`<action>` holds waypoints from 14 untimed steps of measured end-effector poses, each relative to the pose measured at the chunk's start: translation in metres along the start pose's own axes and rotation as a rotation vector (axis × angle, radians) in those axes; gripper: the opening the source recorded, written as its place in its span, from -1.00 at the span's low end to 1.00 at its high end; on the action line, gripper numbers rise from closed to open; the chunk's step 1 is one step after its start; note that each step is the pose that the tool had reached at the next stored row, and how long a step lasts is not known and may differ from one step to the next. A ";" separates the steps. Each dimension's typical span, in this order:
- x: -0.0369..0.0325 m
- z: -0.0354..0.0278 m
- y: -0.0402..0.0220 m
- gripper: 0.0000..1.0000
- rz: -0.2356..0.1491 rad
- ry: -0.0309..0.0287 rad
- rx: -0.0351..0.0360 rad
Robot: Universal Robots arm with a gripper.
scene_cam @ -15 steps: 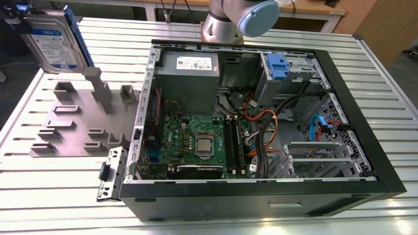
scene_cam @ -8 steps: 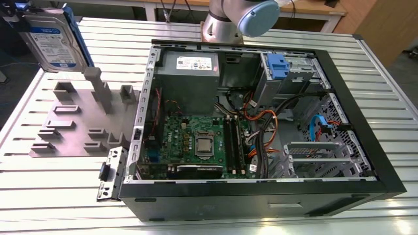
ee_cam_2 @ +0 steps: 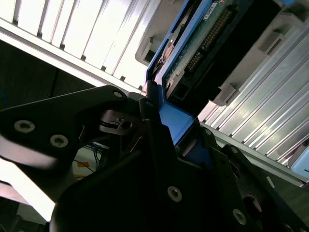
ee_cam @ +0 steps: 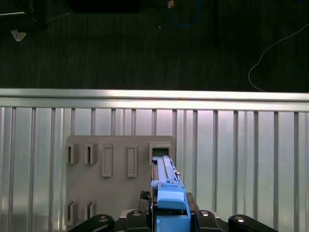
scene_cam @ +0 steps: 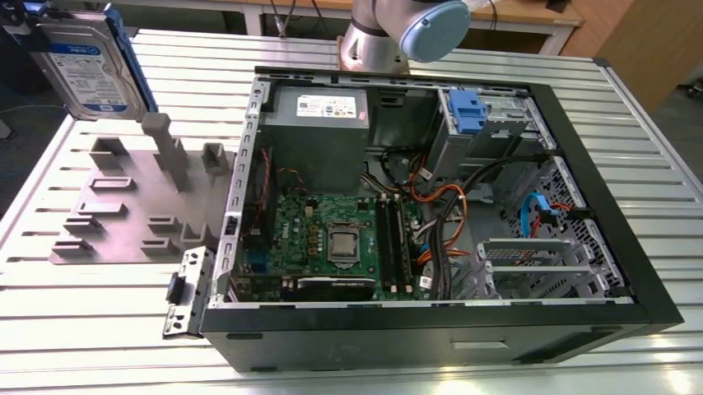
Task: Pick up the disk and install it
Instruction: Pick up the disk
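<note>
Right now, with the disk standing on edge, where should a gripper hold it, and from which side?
Grip the disk by the end of its blue carrier frame, coming from above. It stands upright, so its thin edge faces up and jaws can close across its flat faces. The gripper holds it so.

In the exterior view the disk (scene_cam: pixel 88 70), at ten o'clock from the computer case (scene_cam: pixel 439 325), is cut by the picture's edge, as is the arm (scene_cam: pixel 401 33) at twelve o'clock. In the second wrist view the pincer (ee_cam_2: pixel 166 128) covers the disk's near end; its far end leaves the picture. The pincer itself is cut off there.
</note>
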State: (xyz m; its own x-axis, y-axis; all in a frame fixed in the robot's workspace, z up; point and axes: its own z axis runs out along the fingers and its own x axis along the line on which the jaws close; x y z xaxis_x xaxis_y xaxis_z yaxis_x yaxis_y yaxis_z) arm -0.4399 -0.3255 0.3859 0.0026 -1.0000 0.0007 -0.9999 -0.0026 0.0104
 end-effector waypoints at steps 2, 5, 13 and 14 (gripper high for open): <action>0.0000 -0.0017 0.0000 -0.27 0.000 0.0000 -0.0001; 0.0000 -0.0022 0.0001 -0.27 0.000 0.0001 -0.0002; 0.0000 -0.0048 0.0001 -0.27 0.000 0.0000 -0.0001; 0.0000 -0.0050 0.0001 -0.27 0.000 0.0000 -0.0001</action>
State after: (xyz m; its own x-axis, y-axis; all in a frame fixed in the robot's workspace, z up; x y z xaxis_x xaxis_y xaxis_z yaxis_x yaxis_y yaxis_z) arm -0.4400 -0.3255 0.3909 0.0028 -1.0000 0.0007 -0.9999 -0.0027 0.0105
